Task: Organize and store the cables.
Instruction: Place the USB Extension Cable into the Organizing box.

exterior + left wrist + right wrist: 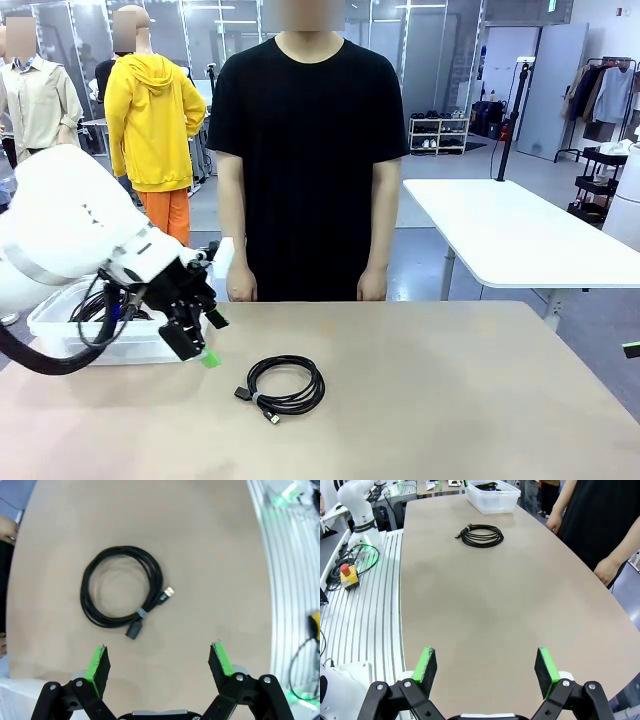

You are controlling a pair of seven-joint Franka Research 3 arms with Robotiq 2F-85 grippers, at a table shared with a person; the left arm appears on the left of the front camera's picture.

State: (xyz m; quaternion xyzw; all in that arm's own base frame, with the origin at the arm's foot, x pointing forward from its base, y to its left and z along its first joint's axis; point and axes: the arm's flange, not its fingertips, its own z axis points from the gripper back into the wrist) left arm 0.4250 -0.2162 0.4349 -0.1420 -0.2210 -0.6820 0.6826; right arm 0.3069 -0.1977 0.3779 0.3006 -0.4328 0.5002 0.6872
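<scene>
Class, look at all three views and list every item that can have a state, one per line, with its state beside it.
coiled black cable: wound in a loop, lying flat on the table, untouched
clear plastic bin: uncovered, with black cords inside
left gripper: open, empty, above the table near the coil
right gripper: open, empty, over bare table
person's hands: hanging at the far edge, holding nothing

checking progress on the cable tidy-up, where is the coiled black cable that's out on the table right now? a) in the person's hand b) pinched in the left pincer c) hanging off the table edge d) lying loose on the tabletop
d: the coiled cable lies flat on the bare table, apart from the open left pincer, with nothing touching it.
</scene>
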